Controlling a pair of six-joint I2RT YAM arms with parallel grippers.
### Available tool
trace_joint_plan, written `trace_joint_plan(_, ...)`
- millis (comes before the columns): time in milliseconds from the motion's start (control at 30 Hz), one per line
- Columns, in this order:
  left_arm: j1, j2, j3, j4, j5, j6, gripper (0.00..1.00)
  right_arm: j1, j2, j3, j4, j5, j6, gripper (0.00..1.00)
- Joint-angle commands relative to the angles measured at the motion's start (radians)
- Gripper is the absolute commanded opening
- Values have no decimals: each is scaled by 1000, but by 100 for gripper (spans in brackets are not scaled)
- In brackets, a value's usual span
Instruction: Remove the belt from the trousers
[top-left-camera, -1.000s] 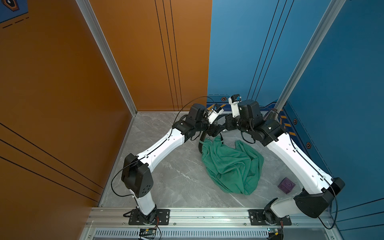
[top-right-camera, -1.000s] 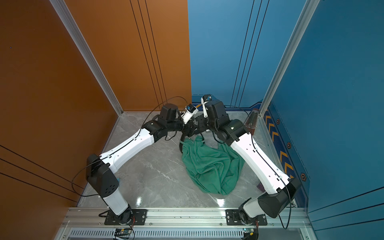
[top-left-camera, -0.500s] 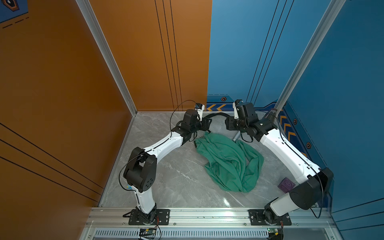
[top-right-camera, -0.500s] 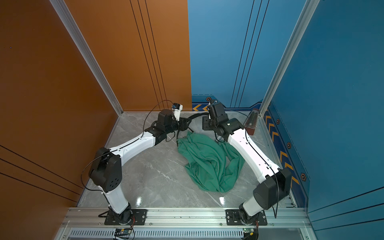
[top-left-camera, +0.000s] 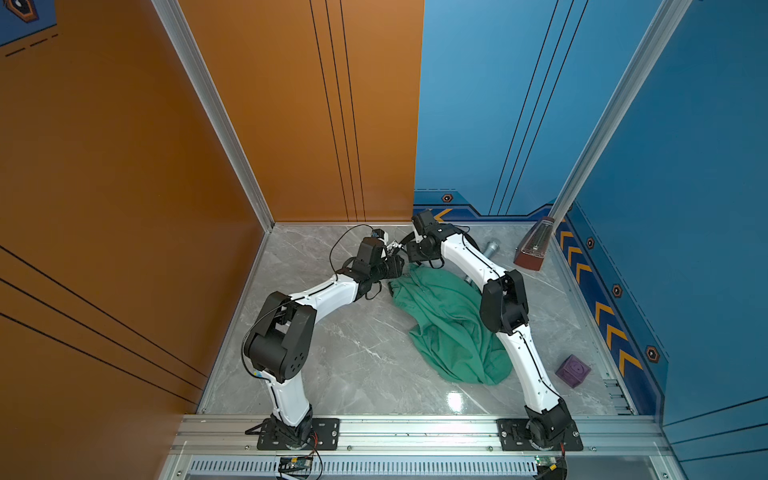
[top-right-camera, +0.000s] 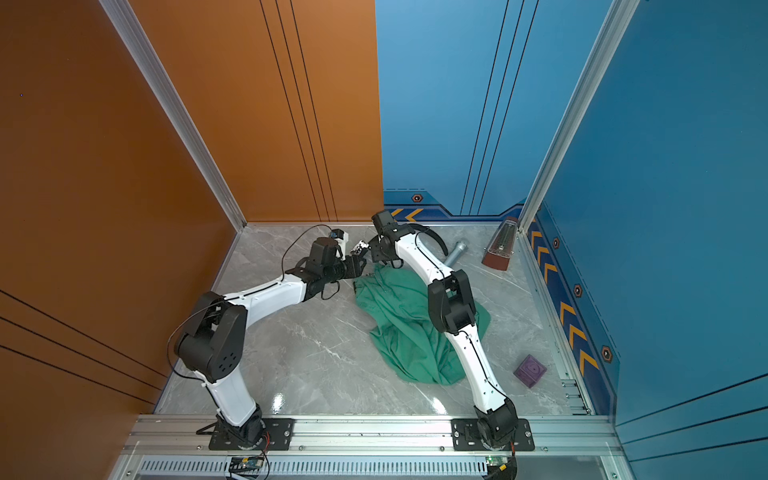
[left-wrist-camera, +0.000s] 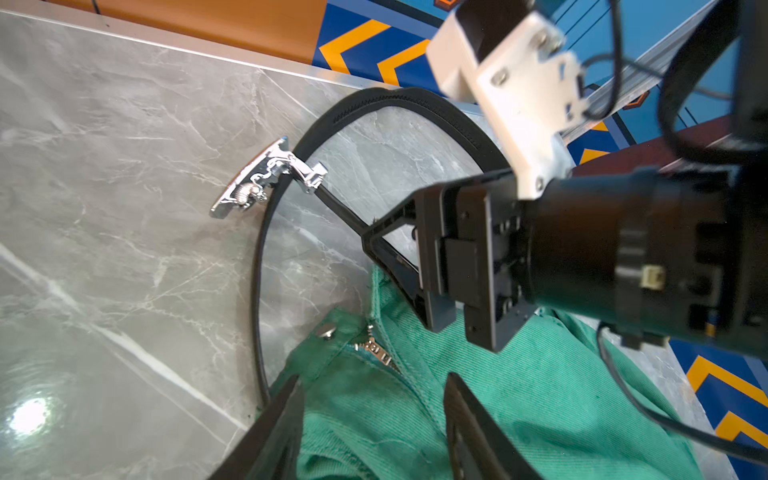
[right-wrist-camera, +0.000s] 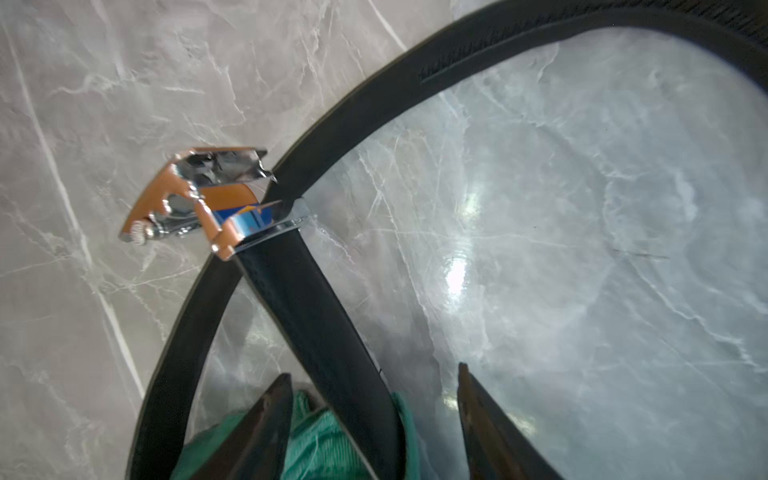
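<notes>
The green trousers (top-left-camera: 449, 324) (top-right-camera: 399, 324) lie crumpled on the marble table, waistband toward the back. The black belt (left-wrist-camera: 399, 97) (right-wrist-camera: 307, 299) loops off the waistband onto the table, and its silver buckle (left-wrist-camera: 266, 178) (right-wrist-camera: 199, 195) rests on the marble. My left gripper (left-wrist-camera: 370, 386) (top-left-camera: 399, 266) is open, its fingers clear of the trousers. My right gripper (right-wrist-camera: 372, 376) (top-left-camera: 411, 254) is open around the belt strap where it leaves the cloth (right-wrist-camera: 320, 440). The strap runs close to one finger, with a gap to the other.
A purple cube (top-left-camera: 573, 371) (top-right-camera: 530, 370) sits at the front right. A brown pyramid-shaped object (top-left-camera: 536, 245) and a silver cylinder (top-left-camera: 490, 249) stand at the back right. Orange and blue walls enclose the table on three sides.
Both arms came down toward the table at the back, and the raised top of the trousers dropped flat. The right gripper opened from shut. The left jaws narrowed.
</notes>
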Motion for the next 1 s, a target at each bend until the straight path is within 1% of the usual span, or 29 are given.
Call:
trace_joint_plan(0, 37, -8, -16, 12, 28, 4, 56, -1, 30, 56, -67, -18, -16, 64)
trace_joint_plan(67, 49, -16, -26, 12, 32, 7, 56, -4, 52, 62, -71, -10, -26, 60)
trace_joint_plan(100, 52, -20, -29, 11, 33, 11, 56, -6, 56, 63, -76, 2, -32, 55)
trace_joint_plan(167, 60, -33, -35, 12, 34, 18, 57, -7, 41, 62, -86, 42, -46, 27)
trace_joint_plan(233, 74, -55, -39, 11, 42, 13, 57, 1, -4, 61, -86, 96, -74, 8)
trace_joint_plan(267, 81, -73, -39, 12, 45, 7, 58, 10, -34, 61, -85, 129, -98, 2)
trace_joint_plan(300, 87, -90, -40, 12, 48, 2, 58, 20, -64, 62, -81, 157, -124, 0)
trace_joint_plan(367, 101, -144, -41, 12, 61, 1, 60, 50, -139, 61, -73, 215, -181, 0)
trace_joint_plan(400, 104, -172, -40, 12, 67, 19, 61, 66, -171, 58, -71, 233, -207, 0)
trace_joint_plan(433, 105, -209, -42, 12, 74, 63, 63, 85, -209, 53, -69, 250, -235, 0)
trace_joint_plan(500, 103, -280, -54, 12, 63, 146, 66, 121, -283, 39, -65, 255, -277, 0)
trace_joint_plan(600, 123, -369, -71, 11, 64, 182, 68, 166, -390, 3, -60, 234, -317, 0)
trace_joint_plan(700, 150, -422, -81, 12, 96, 122, 67, 194, -493, -38, -47, 230, -315, 0)
trace_joint_plan(800, 131, -451, -86, 15, 135, 83, 67, 196, -567, -76, -28, 209, -281, 0)
trace_joint_plan(833, 118, -460, -96, 33, 144, 75, 67, 196, -591, -98, -13, 205, -277, 0)
trace_joint_plan(867, 109, -468, -109, 60, 154, 61, 67, 228, -611, -120, 2, 206, -279, 0)
trace_joint_plan(967, 97, -506, -145, 170, 174, -26, 68, 244, -650, -183, 28, 237, -292, 0)
